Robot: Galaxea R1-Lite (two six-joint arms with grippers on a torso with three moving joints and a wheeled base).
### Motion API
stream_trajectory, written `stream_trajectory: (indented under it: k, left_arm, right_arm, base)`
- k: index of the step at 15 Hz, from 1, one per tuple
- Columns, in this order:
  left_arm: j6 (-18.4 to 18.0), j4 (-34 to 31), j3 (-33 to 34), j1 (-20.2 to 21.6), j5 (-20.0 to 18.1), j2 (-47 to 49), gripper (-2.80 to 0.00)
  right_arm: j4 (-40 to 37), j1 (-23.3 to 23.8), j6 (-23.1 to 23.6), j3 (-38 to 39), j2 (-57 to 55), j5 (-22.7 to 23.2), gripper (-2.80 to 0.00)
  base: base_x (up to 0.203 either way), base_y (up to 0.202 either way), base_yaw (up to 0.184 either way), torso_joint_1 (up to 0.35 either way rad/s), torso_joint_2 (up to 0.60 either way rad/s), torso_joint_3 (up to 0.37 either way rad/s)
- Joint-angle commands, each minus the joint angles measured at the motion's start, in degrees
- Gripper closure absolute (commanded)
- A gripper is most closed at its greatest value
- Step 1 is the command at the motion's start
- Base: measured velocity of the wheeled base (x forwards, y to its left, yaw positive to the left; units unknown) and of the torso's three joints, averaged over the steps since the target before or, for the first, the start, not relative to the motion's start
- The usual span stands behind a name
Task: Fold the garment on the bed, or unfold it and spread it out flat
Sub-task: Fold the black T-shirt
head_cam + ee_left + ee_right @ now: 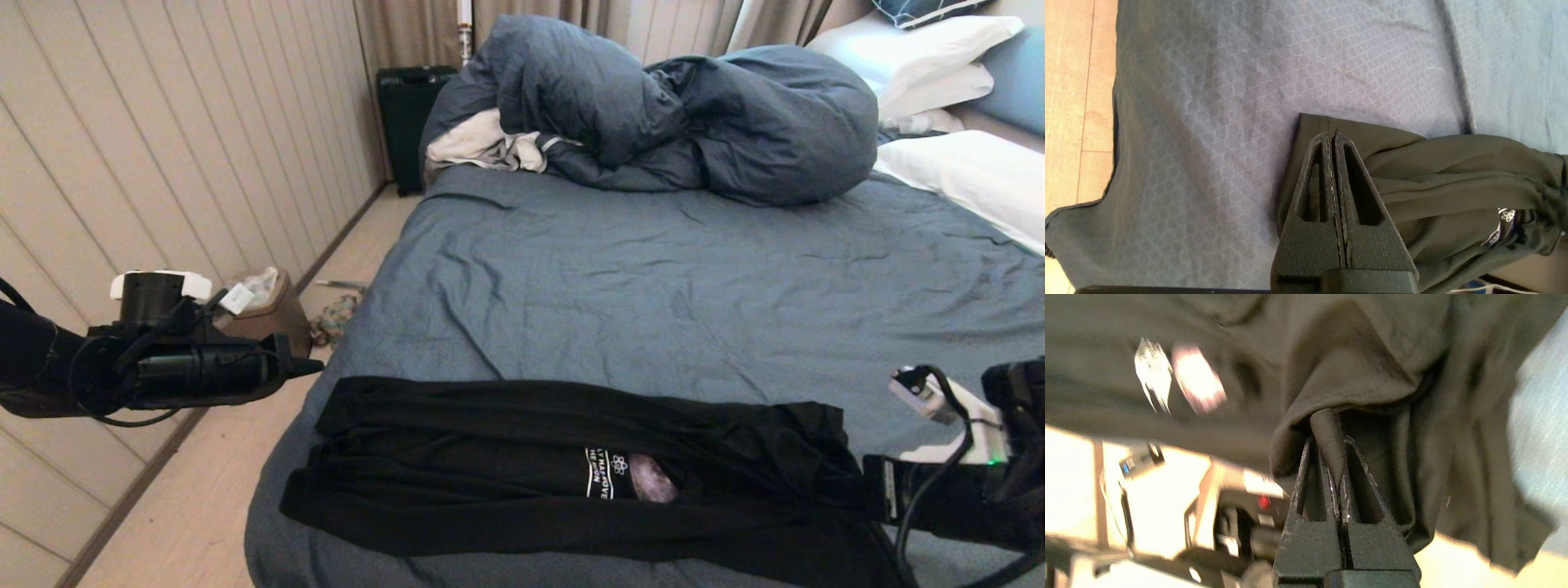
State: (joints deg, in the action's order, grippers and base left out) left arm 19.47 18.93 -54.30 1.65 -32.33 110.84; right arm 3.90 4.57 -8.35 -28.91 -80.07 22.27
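**A:** Start at the near edge of the bed (653, 278). What lies there?

**B:** The garment (506, 465), a black T-shirt, stretched in a long band across the near edge of the bed, rumpled into lengthwise folds. A bit of its white lettering and grey moon print shows about the middle of the band.

**A:** And the right gripper (1336, 457)?

**B:** At the garment's right end, low against the bed's near edge. Its fingers are clenched on a rolled hem of the black fabric; in the right wrist view the cloth runs up from between the tips and drapes around them.

**A:** The left gripper (306, 367)?

**B:** Off the garment's left end, out past the bed's left side and raised above the floor (204, 498). Its fingers are pressed together with nothing between them. In the left wrist view the garment's left end lies flat on the sheet beneath the fingertips, apart from them.

**A:** Farther up the bed from the garment?

**B:** Bare wrinkled slate-blue sheet, then the duvet (669, 114) heaped in a bulky mound at the far end, with a small white-grey cloth (482, 143) tucked against its left side. White pillows (939, 57) lie to the right of the duvet.

**A:** Beside the bed?

**B:** On the floor to its left, a brown bin (273, 314) near the wall, and a black suitcase (408, 122) by the far corner.
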Motion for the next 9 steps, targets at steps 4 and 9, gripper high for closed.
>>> stream_trajectory:
  k: [4,9]
  left_arm:
    - [0.13,0.09,0.07,-0.02,-0.19,-0.09,0.00]
    - [0.13,0.14,0.16,-0.06,-0.19,-0.01,0.00]
  right_arm:
    - [0.05,2.21,3.56,4.58,-2.99,0.04,0.00]
    - [0.14,3.08,4.17,4.33,-2.65,0.56,-2.80]
  base:
    - [0.000,0.000,0.000,0.000,0.00,0.000]
    - [0.000,0.000,0.000,0.000,0.00,0.000]
